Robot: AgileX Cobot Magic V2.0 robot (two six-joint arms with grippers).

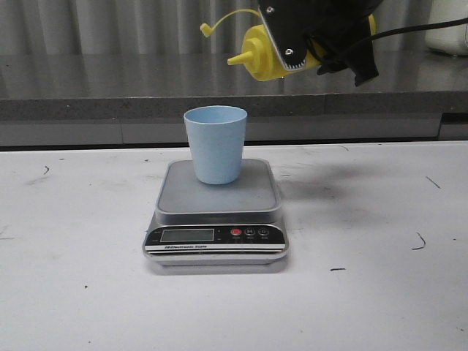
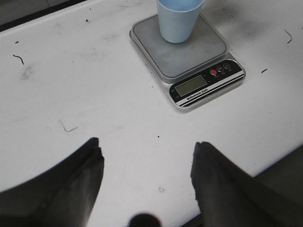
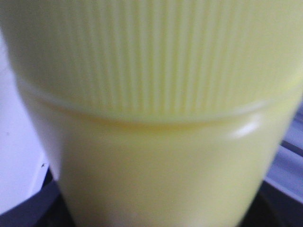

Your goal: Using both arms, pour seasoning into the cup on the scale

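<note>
The pale blue cup (image 1: pixel 216 144) stands upright on the steel platform of the silver scale (image 1: pixel 216 212) at the table's middle. High above and to its right, my right gripper (image 1: pixel 307 44) is shut on the yellow seasoning bottle (image 1: pixel 267 53). The bottle lies tilted on its side, nozzle pointing left, its small tethered cap dangling off. In the right wrist view the ribbed cap and body of the bottle (image 3: pixel 156 118) fill the frame. My left gripper (image 2: pixel 147 151) hangs open over bare table, short of the scale (image 2: pixel 187 52) and cup (image 2: pixel 177 19), nothing between its fingers.
The white table (image 1: pixel 88 278) carries a few dark scuff marks. Behind it runs a grey ledge (image 1: pixel 88 102) and a pale object (image 1: pixel 447 25) sits at the back right. The table's near edge (image 2: pixel 284 161) shows beside my left gripper.
</note>
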